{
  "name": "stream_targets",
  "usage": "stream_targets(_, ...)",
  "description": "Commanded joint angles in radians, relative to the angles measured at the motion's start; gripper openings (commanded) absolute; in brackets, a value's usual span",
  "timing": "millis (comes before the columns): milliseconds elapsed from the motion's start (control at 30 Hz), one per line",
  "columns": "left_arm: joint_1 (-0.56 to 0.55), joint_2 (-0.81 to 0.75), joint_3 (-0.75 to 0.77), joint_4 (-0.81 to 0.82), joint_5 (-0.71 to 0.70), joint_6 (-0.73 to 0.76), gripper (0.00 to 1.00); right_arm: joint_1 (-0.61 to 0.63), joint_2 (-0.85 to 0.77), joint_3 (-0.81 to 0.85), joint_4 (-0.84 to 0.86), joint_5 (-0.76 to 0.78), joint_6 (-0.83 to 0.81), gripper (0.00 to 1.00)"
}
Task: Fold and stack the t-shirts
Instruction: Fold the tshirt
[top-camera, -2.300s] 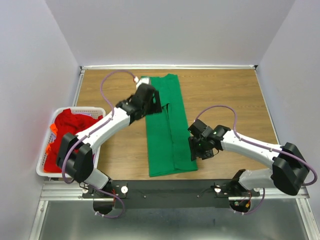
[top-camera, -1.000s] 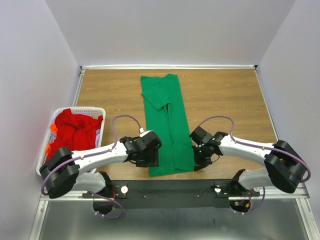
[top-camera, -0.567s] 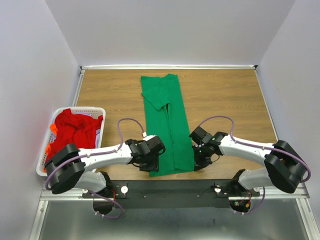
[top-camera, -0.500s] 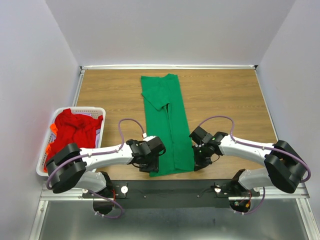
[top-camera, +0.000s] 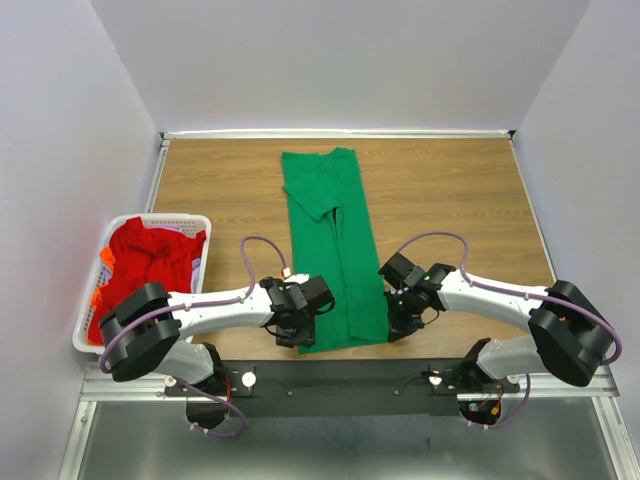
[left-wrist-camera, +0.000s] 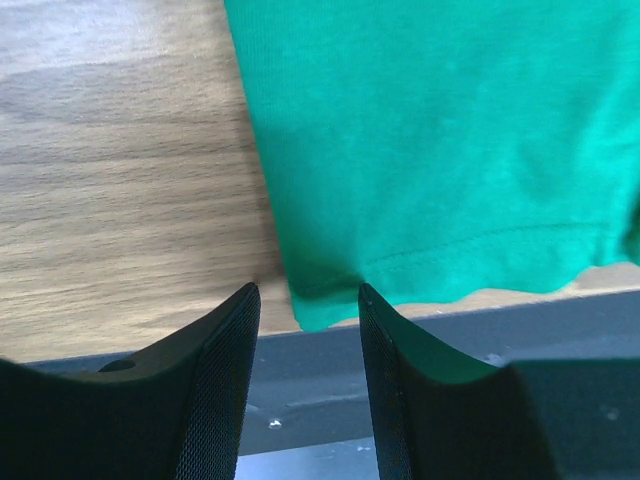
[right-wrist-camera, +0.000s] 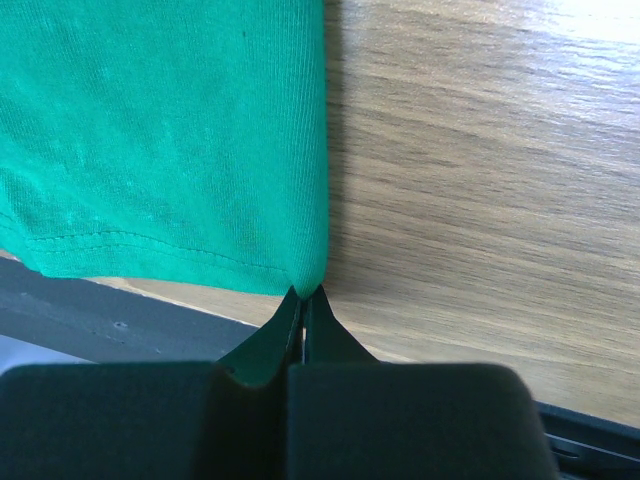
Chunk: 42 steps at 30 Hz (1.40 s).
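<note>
My right pincer (right-wrist-camera: 303, 294) clenched on hem corner of green t-shirt (right-wrist-camera: 160, 130). My left pincer (left-wrist-camera: 306, 292) part-open astride other corner; pinch deep, lift evenly.

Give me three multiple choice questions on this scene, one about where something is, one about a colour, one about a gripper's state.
1. Where are the red shirts?
A. in the white basket
B. on the floor
C. hanging on the back wall

2. What colour is the t-shirt laid out on the table?
A. blue
B. green
C. white

3. How is the right gripper?
A. wide open over the basket
B. open on bare wood
C. shut on a near corner of the green t-shirt

Answers:
1 A, red cloth fills the basket.
2 B, a long green strip lies mid-table.
3 C, its fingertips pinch the hem corner in the right wrist view.
</note>
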<state>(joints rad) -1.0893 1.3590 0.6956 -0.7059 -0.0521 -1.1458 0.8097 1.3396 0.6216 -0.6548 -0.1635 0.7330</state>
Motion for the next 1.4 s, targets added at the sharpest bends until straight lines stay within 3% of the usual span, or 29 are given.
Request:
stream_targets(0,-0.020,0.032,0.007,0.008,-0.026,-0.012,0.52,0.002,0.013,-0.010,0.015,0.012,0.002,0.01)
stream_targets(100,-0.024,0.055,-0.005,0.025,-0.015,-0.012,0.51,0.003,0.021,-0.011,0.015,0.010,-0.003,0.01)
stream_targets(200,-0.034,0.083,-0.011,0.031,-0.008,-0.011,0.42,0.002,0.026,-0.011,0.015,0.009,-0.006,0.01)
stream_targets(300,-0.057,0.101,-0.010,0.029,0.009,-0.009,0.25,0.002,0.021,-0.020,0.015,-0.008,-0.010,0.01)
stream_targets(333,-0.064,0.103,-0.007,0.019,0.015,-0.009,0.12,0.003,0.018,-0.026,0.014,-0.034,-0.009,0.01)
stream_targets(400,-0.090,0.100,0.004,0.002,0.040,-0.018,0.02,0.003,-0.008,-0.043,0.008,-0.066,-0.004,0.00)
stream_targets(567,-0.225,0.059,0.030,-0.081,0.132,-0.066,0.00,0.006,-0.094,-0.031,-0.138,-0.148,0.009,0.01)
stream_targets(667,-0.224,0.017,0.053,-0.130,0.149,-0.068,0.00,0.006,-0.135,0.013,-0.190,-0.131,0.000,0.01)
stream_targets(767,-0.147,-0.049,0.096,-0.173,0.107,-0.014,0.00,0.002,-0.094,0.127,-0.246,-0.036,-0.006,0.01)
stream_targets(1000,0.216,-0.100,0.231,-0.187,-0.067,0.222,0.00,-0.084,0.073,0.427,-0.244,0.146,-0.084,0.01)
stream_targets(1367,0.485,-0.011,0.291,0.060,-0.190,0.445,0.00,-0.181,0.296,0.688,-0.123,0.271,-0.222,0.01)
